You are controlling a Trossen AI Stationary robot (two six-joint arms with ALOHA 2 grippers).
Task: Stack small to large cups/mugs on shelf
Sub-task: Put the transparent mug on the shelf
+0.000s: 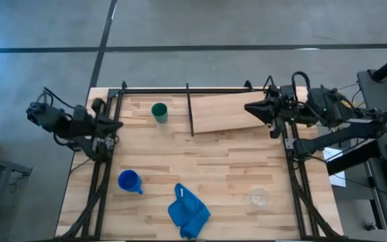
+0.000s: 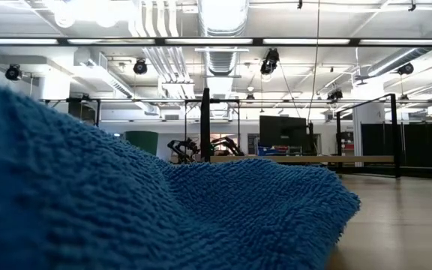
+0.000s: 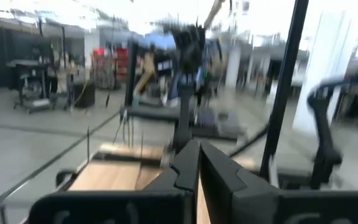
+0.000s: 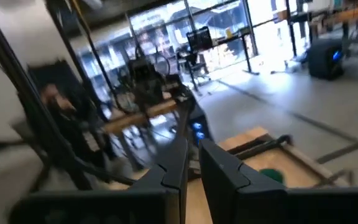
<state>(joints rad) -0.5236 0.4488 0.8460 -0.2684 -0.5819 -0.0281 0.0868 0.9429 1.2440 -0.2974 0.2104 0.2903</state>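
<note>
Left end effector (image 1: 116,125) together, right end effector (image 1: 249,107) likewise | blue cloth (image 2: 148,217) seemingly blocks low view

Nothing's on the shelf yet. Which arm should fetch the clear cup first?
Right, probably. The clear cup stands on the right gripper's side, nearer the shelf. The left gripper sits by the left edge, closer to the blue mug.

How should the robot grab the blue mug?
Probably by the rim, coming straight down from above. The blue mug stands upright with its mouth open upward, and its handle sticks out toward the cloth. One finger inside and one outside the wall, on the side away from the handle, looks easiest.
</note>
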